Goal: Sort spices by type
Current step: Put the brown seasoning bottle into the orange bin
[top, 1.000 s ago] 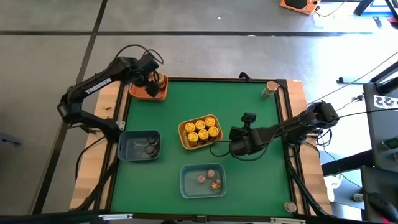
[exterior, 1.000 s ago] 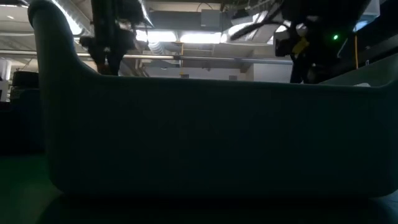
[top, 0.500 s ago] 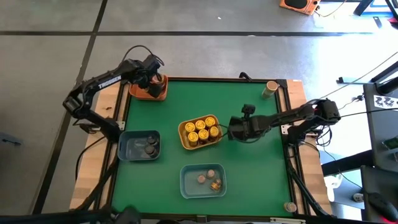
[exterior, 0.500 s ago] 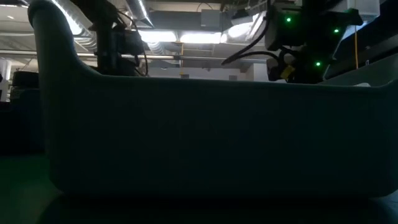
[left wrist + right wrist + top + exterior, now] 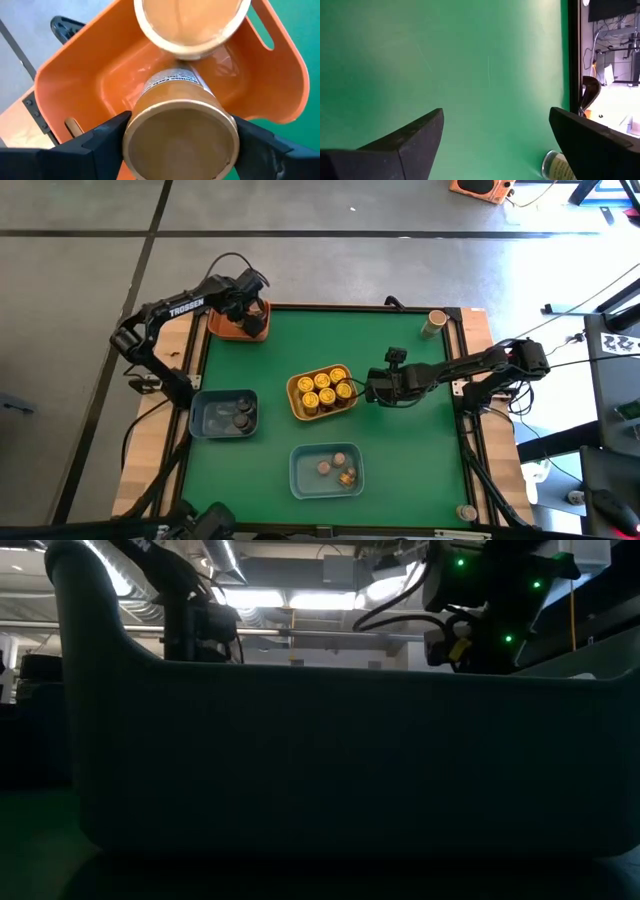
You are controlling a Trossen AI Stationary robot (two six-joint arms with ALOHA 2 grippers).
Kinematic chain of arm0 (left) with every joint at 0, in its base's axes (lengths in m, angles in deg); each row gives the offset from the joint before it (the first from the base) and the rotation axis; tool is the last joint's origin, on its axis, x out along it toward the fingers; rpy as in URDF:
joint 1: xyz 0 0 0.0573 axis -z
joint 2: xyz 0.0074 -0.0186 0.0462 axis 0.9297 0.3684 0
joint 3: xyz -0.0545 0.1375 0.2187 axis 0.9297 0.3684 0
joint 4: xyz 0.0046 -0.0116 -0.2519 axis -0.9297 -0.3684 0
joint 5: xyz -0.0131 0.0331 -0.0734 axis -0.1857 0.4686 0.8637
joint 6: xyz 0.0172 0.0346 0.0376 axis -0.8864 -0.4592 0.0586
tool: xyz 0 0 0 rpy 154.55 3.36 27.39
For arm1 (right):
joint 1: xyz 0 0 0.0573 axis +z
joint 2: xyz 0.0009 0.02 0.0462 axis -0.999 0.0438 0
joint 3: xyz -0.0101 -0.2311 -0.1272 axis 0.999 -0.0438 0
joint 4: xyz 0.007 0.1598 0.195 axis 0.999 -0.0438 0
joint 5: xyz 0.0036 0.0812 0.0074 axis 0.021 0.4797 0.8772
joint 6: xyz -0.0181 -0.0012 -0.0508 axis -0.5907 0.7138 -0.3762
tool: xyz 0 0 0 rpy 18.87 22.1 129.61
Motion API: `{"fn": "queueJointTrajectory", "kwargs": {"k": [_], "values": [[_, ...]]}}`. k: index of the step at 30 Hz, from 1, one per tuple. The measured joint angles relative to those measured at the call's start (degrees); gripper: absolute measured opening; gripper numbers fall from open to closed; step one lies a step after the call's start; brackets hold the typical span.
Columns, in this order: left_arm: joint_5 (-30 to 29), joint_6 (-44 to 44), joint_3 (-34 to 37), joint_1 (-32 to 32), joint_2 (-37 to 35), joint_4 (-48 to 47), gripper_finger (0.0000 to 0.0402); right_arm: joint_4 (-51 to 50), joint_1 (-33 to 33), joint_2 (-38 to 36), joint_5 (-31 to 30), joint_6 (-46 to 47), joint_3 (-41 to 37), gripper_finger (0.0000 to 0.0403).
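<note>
Left gripper (image 5: 180, 145) pinches a tan-lidded jar (image 5: 180, 137) inside the orange tray (image 5: 280, 95) (walls close).

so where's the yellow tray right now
In the high view the yellow tray sits near the middle of the green table, full of yellow-lidded jars, with the right end effector just beside it.

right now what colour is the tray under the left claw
Orange tray, clearest in the left wrist view.
</note>
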State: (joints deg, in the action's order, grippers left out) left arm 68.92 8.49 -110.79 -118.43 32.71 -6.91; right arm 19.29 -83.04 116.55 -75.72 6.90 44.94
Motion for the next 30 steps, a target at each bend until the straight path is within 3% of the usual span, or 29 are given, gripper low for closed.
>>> {"fn": "queueJointTrajectory", "kwargs": {"k": [6,12,20,26,30], "values": [[-0.2,-1.0,0.0,0.0,-0.2,0.3,0.0337,0.4,0.0,0.0,-0.1,-1.3,0.0,0.0360],[0.0,-1.0,-3.0,0.6,-0.8,-4.8,0.0342,0.4,0.0,-0.3,-0.4,-1.5,0.3,0.0360],[0.0,-2.5,-4.4,3.0,-10.5,-3.9,0.0342,-0.5,-1.0,-9.6,-0.4,-4.4,1.8,0.0360],[0.1,-0.8,-1.4,8.0,-19.5,0.6,0.0340,-0.5,-8.4,-19.7,0.7,-8.5,1.8,0.0360],[0.2,1.0,1.1,12.2,-24.3,3.0,0.0342,0.9,-16.3,-25.2,-2.4,-9.4,2.3,0.0360]]}}
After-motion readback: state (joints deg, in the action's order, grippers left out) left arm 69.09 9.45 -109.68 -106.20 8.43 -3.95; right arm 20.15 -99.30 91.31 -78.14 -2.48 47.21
